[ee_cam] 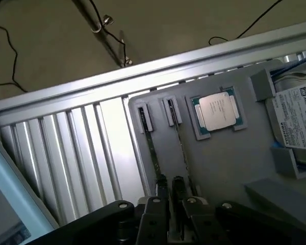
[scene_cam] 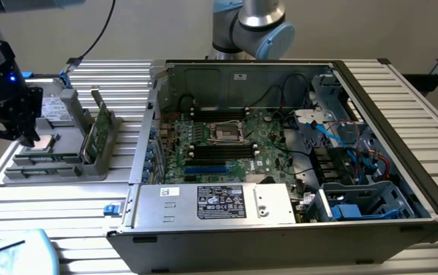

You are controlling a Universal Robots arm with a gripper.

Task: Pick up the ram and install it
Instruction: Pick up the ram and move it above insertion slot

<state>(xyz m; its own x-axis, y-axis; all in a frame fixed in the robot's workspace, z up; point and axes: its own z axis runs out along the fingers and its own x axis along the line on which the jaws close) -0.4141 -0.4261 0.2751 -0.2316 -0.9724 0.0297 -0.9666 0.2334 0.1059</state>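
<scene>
Two rams lie edge-up in slots of a grey parts tray (ee_cam: 229, 163), one ram (ee_cam: 151, 148) beside the other (ee_cam: 179, 145). In the exterior view they sit at the tray's front, the farther ram just in front of a silver processor (scene_cam: 43, 142). My gripper (ee_cam: 170, 182) hangs over the near ends of the two sticks, its dark fingertips (ee_cam: 162, 181) a narrow gap apart. I see nothing clamped between them. In the exterior view my gripper (scene_cam: 26, 137) stands over the tray at the left, beside the processor.
An open computer case (scene_cam: 295, 160) fills the exterior view's right, with black memory slots (scene_cam: 223, 152) on its motherboard. On the tray stand an upright green card (scene_cam: 100, 134) and a hard drive (ee_cam: 298, 120). A second arm's base (scene_cam: 253, 28) rises behind the case.
</scene>
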